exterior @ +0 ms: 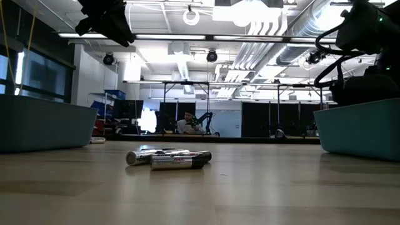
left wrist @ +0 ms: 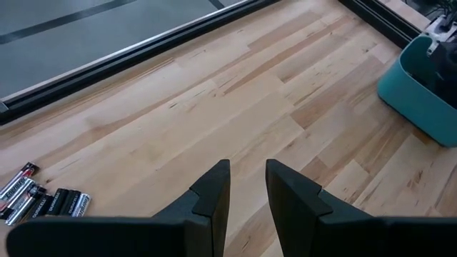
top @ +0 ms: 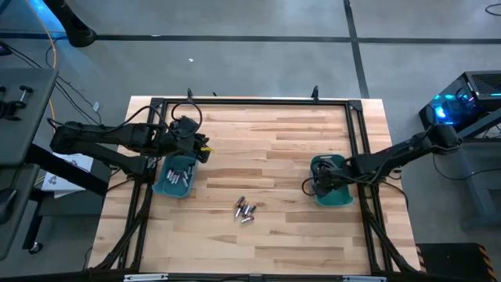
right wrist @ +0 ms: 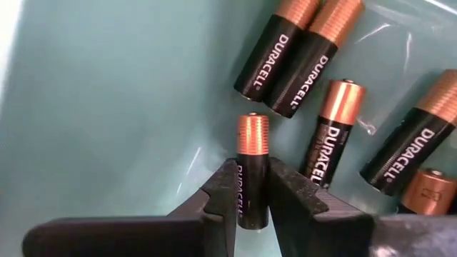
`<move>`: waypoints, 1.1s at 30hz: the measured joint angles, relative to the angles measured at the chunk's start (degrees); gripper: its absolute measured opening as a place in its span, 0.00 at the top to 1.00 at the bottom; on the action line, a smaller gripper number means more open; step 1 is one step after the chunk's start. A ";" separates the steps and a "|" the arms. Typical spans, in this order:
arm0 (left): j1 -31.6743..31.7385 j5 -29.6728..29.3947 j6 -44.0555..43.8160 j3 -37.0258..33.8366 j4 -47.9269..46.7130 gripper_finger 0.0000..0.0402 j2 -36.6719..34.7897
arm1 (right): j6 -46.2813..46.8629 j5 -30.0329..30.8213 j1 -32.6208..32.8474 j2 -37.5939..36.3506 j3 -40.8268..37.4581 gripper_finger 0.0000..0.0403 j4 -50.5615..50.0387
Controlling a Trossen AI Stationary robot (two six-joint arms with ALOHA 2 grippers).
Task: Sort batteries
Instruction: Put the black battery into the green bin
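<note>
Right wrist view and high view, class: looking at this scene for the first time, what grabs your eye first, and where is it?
The right gripper is most striking: its jaws clamp a black cylindrical battery with a copper-coloured end inside the right teal plastic bin, above other black-and-copper cells lying there. Next comes the small cluster of loose silvery cylindrical batteries on the light wooden table between the two bins. The left gripper hangs empty by the left teal plastic bin.

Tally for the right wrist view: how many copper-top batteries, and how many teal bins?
Copper-top batteries: 6 (5 lying loose, 1 battery gripped by the right end effector)
Teal bins: 1
Total: 7
</note>
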 joint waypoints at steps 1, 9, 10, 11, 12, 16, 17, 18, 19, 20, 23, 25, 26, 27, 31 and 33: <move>0.00 -0.01 -0.01 -0.01 0.00 0.79 -0.01 | 0.43 0.01 0.01 0.21 0.00 0.85 0.06; -0.01 -0.04 -0.01 -0.01 0.00 0.79 0.00 | 1.69 -3.45 -0.28 -2.56 -0.16 0.76 0.23; -0.01 -0.04 -0.01 0.00 0.00 0.79 0.00 | 2.36 -4.08 -0.28 -3.21 -0.17 0.73 -0.27; 0.00 -0.04 0.01 0.00 0.00 0.79 0.00 | 2.83 -4.81 -0.28 -3.93 -0.21 0.70 -0.93; -0.01 -0.04 0.00 -0.01 0.00 0.79 0.00 | 3.08 -5.60 -0.28 -4.80 -0.24 0.68 -1.61; -0.02 -0.04 0.01 -0.01 0.00 0.79 0.00 | 5.21 -10.66 -0.31 -8.61 -0.24 0.62 -2.63; -0.02 -0.07 0.00 -0.01 0.00 0.79 0.00 | 5.80 -12.01 -0.31 -9.65 -0.24 0.61 -2.69; -0.02 -0.07 0.00 -0.01 0.00 0.79 0.00 | 6.65 -13.29 -0.31 -10.69 -0.24 0.61 -2.67; -0.02 -0.07 0.01 -0.01 0.00 0.79 0.00 | 7.44 -14.46 -0.31 -11.79 -0.24 0.61 -2.69; -0.02 -0.07 0.01 -0.01 0.00 0.79 0.00 | 8.37 -15.36 -0.31 -12.94 -0.24 0.61 -2.70; -0.02 -0.04 0.01 -0.01 0.00 0.79 0.00 | 11.93 -16.17 -0.31 -15.82 0.69 0.61 -5.17; -0.02 -0.07 0.01 -0.01 0.00 0.79 0.00 | 12.86 -15.19 -0.31 -17.09 3.27 0.61 -10.02; -0.02 -0.07 0.01 -0.01 0.00 0.79 0.00 | 12.74 -14.37 -0.31 -17.62 5.11 0.61 -13.14; -0.02 -0.07 -0.01 -0.01 0.00 0.79 0.00 | 12.40 -13.19 -0.31 -17.99 7.15 0.61 -17.03; -0.02 -0.06 0.01 -0.01 0.00 0.79 0.00 | 9.62 -7.16 -0.31 -18.09 17.33 0.61 -31.05; -0.02 -0.07 0.00 0.00 0.02 0.79 0.00 | 8.39 -2.17 -0.31 -17.76 22.08 0.61 -34.60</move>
